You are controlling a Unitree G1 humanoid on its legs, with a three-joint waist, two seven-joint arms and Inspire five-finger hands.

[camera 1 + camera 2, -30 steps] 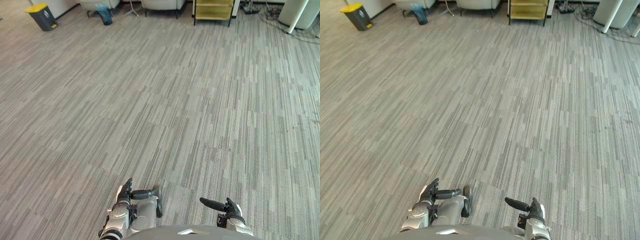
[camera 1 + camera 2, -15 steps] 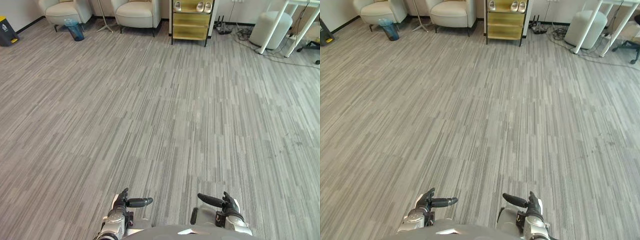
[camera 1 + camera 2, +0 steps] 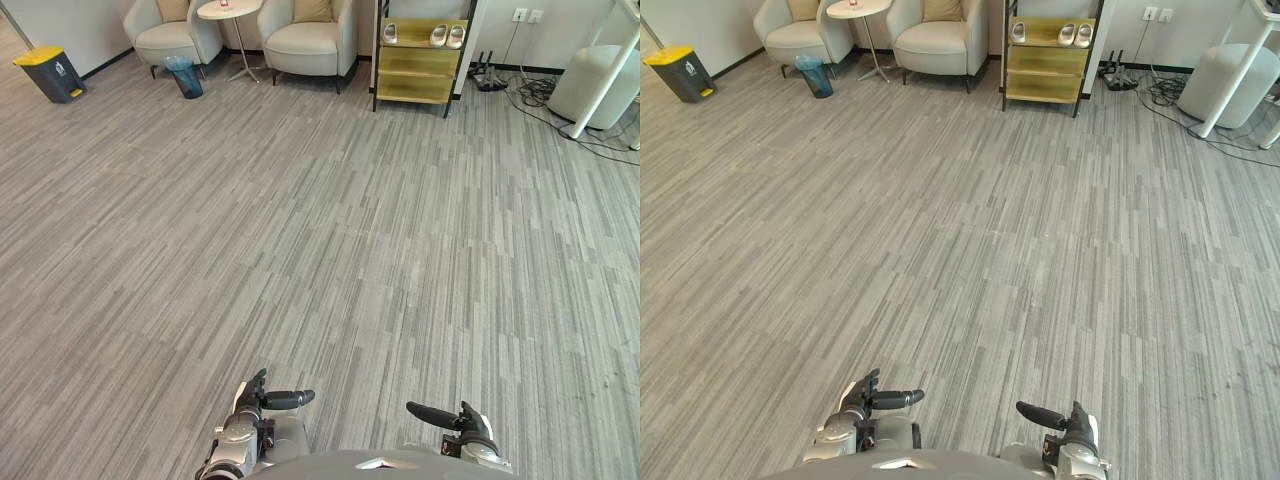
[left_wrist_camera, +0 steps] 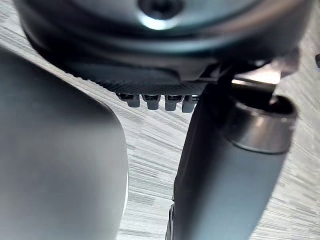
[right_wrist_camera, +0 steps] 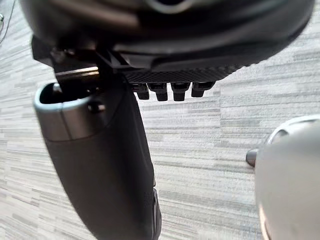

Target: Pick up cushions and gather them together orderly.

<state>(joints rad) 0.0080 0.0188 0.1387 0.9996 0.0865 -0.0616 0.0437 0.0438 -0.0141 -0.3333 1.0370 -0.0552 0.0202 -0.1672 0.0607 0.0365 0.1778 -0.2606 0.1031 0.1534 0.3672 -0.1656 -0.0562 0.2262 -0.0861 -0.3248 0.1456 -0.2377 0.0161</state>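
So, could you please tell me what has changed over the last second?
The camera and both hands have moved: the view has swung and lifted, now taking in the bin, two armchairs with cushions and the shelf. Nothing was grasped or released. The left hand and right hand have risen a little, still open and empty.

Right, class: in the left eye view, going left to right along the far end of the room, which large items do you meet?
yellow-lidded bin → first armchair → second armchair → yellow shelf unit → white rounded object
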